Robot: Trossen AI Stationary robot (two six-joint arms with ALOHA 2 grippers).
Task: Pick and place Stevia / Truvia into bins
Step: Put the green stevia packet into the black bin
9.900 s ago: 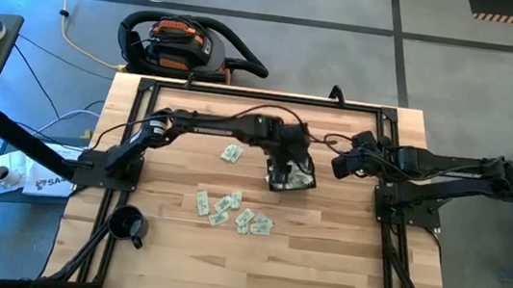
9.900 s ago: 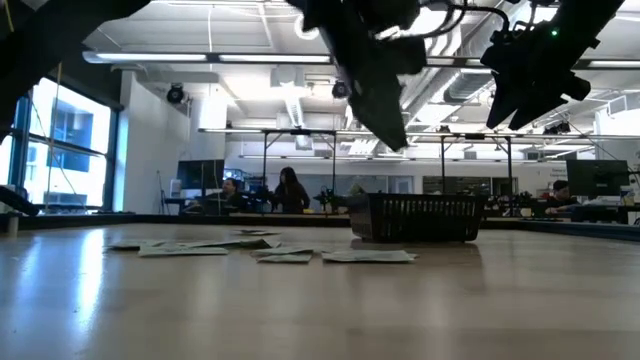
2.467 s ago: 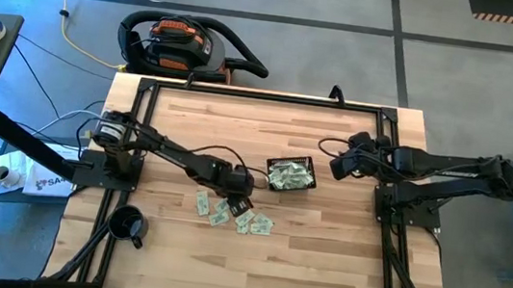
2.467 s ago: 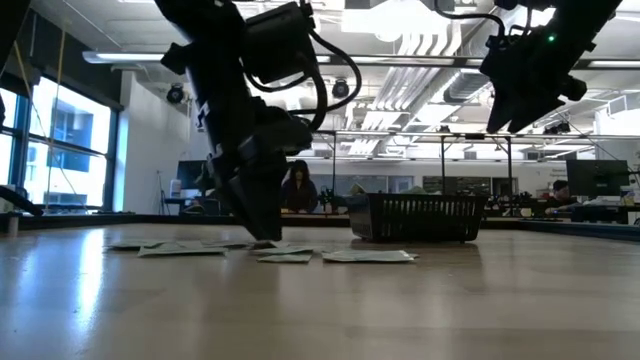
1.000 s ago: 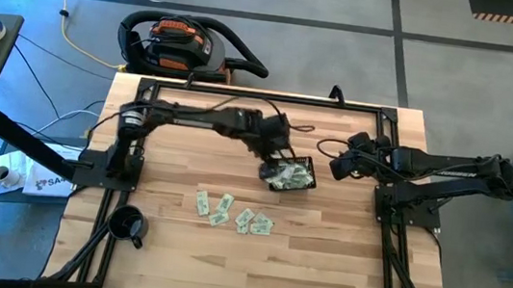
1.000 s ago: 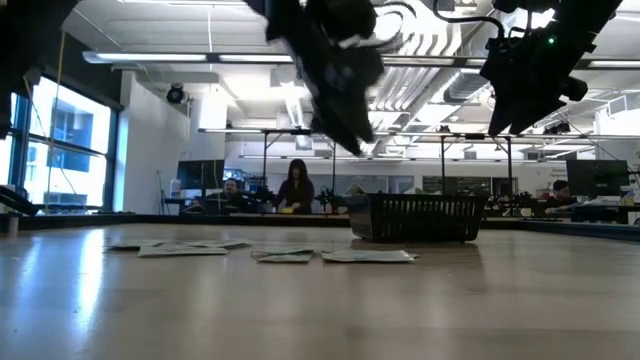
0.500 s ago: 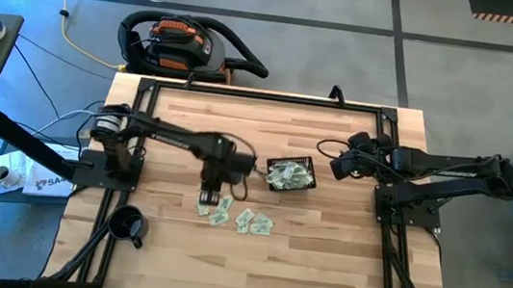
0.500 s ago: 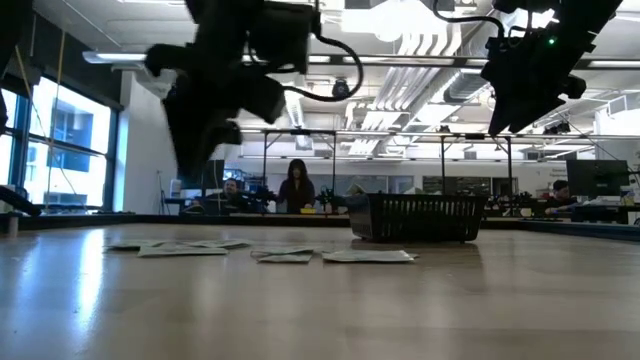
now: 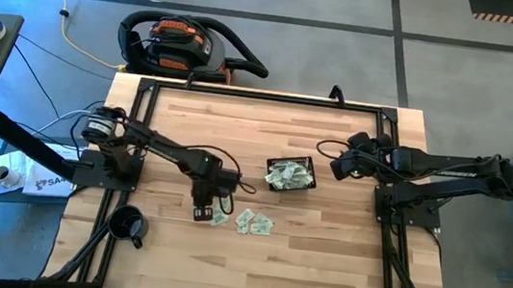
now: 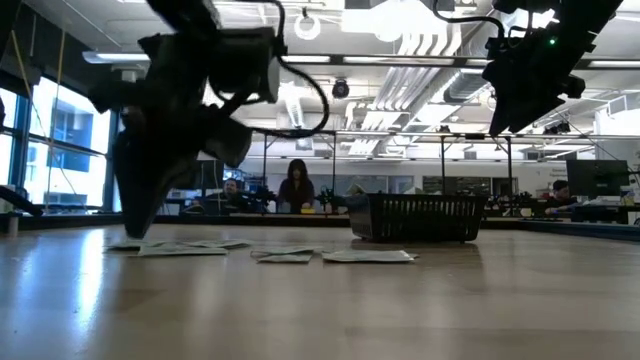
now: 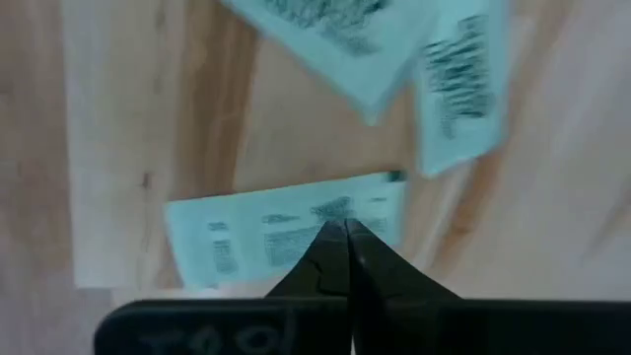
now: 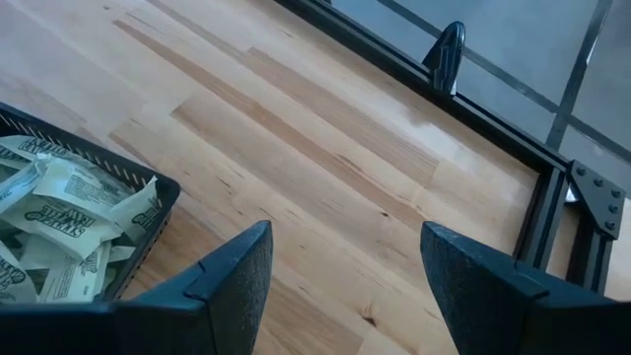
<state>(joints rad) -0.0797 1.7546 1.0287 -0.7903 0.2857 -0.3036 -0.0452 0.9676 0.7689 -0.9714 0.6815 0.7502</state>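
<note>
Down on the wooden table (image 9: 321, 258), my left pincer (image 9: 202, 213) has its tips pressed together on one sachet (image 11: 286, 232) at the loose pile's (image 9: 246, 220) edge. Right pincer (image 9: 339, 165) hangs spread apart beside the sachet-filled basket (image 9: 290, 174).

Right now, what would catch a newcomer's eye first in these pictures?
The left end effector, down near the table's middle, is pinched shut on a pale green sachet at the left end of the loose sachets. Just beyond, the black basket is heaped with sachets. The right end effector hangs open in the air beside the basket's right side.
</note>
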